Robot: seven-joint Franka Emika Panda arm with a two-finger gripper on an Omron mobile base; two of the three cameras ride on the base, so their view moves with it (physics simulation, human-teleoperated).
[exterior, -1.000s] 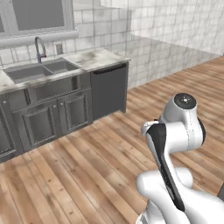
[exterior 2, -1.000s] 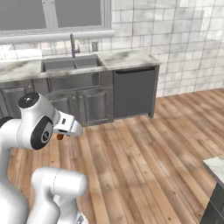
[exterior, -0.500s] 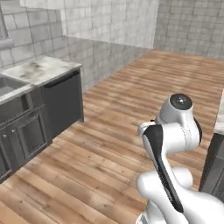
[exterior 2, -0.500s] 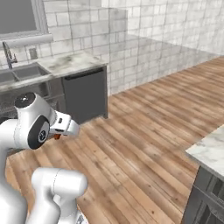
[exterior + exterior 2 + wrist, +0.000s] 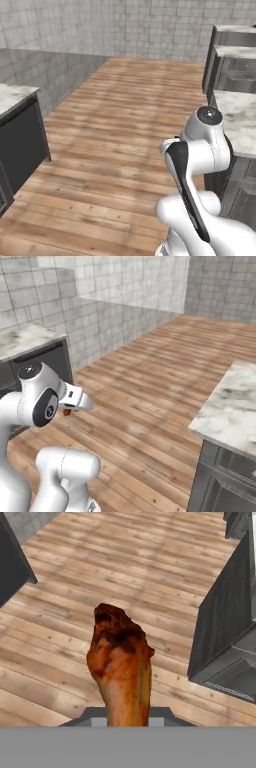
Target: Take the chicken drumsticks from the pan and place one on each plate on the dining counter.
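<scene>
- Where the hand view looks along the jaws, a chicken drumstick (image 5: 121, 672) is seen gripped between them, its dark-browned thick end pointing away from the hand and its paler narrow end clamped at the bottom.
- At the left of the right base view, a marble-topped counter (image 5: 22, 341) over a dark panel is noted.
- Beside it, the white arm (image 5: 40, 401) is raised, with a small orange-brown piece of the drumstick visible under the hand.
- Across the middle, a wooden plank floor (image 5: 150, 386) is recorded beneath the held drumstick.
- At the right, a marble-topped dining counter (image 5: 232, 406) over a grey base is noted, well apart from the drumstick.
</scene>
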